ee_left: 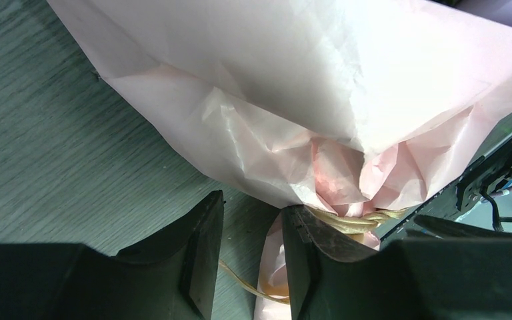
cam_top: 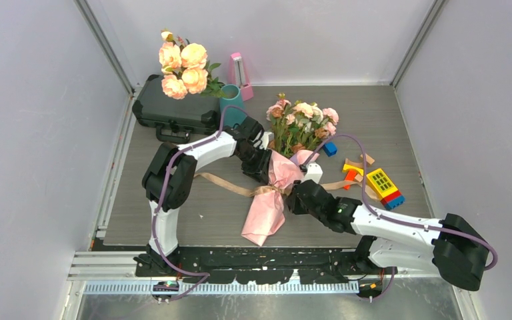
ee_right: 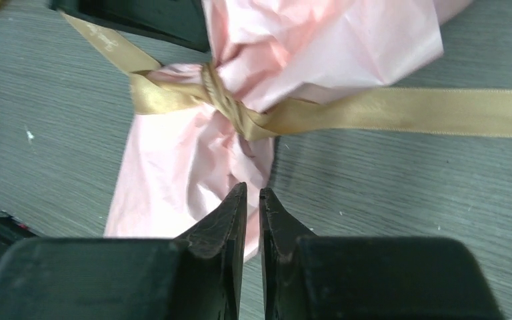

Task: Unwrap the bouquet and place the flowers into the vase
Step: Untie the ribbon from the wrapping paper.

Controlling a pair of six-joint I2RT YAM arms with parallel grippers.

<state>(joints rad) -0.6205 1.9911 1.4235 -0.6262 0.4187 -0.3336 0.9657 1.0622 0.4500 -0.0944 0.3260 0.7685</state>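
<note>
Right hand, barely parted and empty, points at the ribbon knot cinching the bouquet just ahead.

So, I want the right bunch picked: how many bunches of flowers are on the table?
2. The peach-orange roses stand at the back left, over the black case. The wrapped bouquet lies mid-table in pink paper. None seems hidden.

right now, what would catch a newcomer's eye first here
The pink-wrapped bouquet lies mid-table, cinched by a tan ribbon, its small flowers fanning toward the back. The left gripper and right gripper flank it near the knot. Big peach roses glow at the back left.
</note>
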